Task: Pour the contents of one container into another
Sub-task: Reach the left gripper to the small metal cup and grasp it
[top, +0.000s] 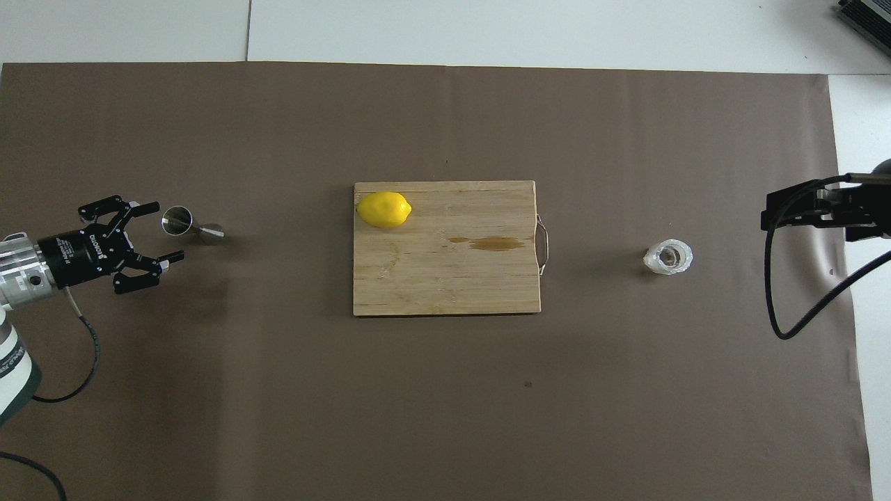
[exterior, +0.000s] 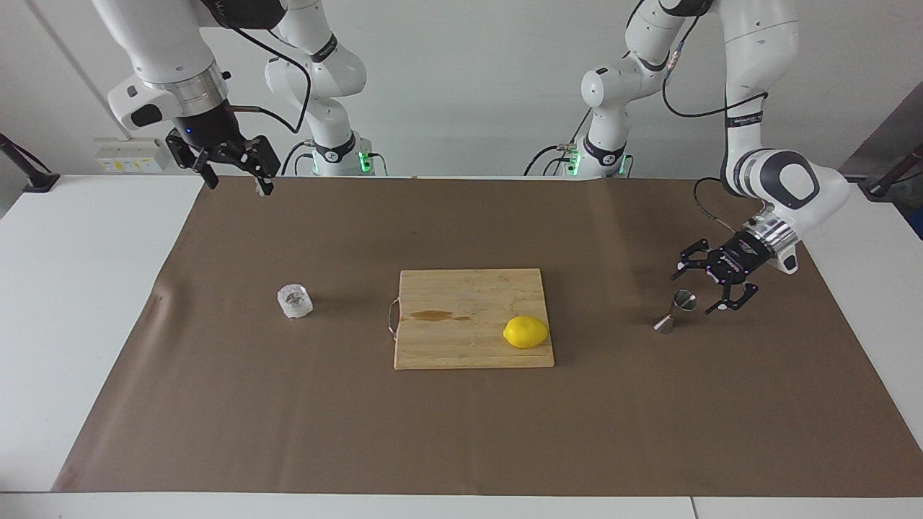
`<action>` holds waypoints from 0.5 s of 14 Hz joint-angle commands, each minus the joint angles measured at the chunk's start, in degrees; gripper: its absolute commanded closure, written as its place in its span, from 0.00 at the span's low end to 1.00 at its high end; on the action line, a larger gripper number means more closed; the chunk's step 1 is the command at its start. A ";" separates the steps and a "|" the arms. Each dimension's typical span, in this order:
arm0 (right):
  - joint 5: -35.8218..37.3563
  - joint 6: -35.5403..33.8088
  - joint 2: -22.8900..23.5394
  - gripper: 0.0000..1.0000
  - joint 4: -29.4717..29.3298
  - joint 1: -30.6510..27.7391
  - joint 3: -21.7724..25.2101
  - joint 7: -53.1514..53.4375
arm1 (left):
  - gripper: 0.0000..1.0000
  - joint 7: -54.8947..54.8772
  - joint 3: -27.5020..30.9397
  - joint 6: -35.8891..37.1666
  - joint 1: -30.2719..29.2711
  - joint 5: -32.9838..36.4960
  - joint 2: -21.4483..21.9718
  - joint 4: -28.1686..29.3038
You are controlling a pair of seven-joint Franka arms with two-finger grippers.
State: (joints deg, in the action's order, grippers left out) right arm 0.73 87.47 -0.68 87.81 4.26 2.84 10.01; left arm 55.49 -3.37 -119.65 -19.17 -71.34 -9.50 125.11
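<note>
The steel jigger [exterior: 675,311] stood on the brown mat toward the left arm's end, just beside the left gripper [exterior: 694,291], whose fingers were spread apart, not touching it. The right gripper [exterior: 234,180], also spread, waited well apart from the clear cup [exterior: 295,301].

Cutting board [exterior: 472,317]: mid-table, on the paper sheet [exterior: 461,432].
Lemon [exterior: 526,331]: on the board — its corner toward the left arm's end.
Cup [exterior: 295,300]: toward the right arm's end.
Jigger [exterior: 675,311]: toward the left arm's end — well apart from the board.

Crinkled clear cup [exterior: 295,301] and steel jigger [exterior: 676,311] stand upright, well apart.
</note>
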 commanded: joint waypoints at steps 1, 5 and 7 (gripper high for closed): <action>-0.02 -0.99 -0.46 0.00 0.16 -0.56 -0.20 -1.39 | 0.00 0.76 -0.15 -1.64 0.54 -1.96 1.68 1.71; -0.02 -0.90 -0.46 0.00 0.16 -0.56 -0.20 -1.39 | 0.00 0.67 -0.24 -3.13 2.02 -2.66 1.50 1.71; -0.02 -0.90 -0.46 0.00 0.16 -0.56 -0.20 -1.39 | 0.00 0.67 -0.24 -4.27 3.00 -3.54 1.41 1.54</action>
State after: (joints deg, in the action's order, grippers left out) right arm 0.73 87.47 -0.68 87.81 4.26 2.84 10.01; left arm 55.50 -3.92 -121.53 -17.87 -73.18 -9.50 125.12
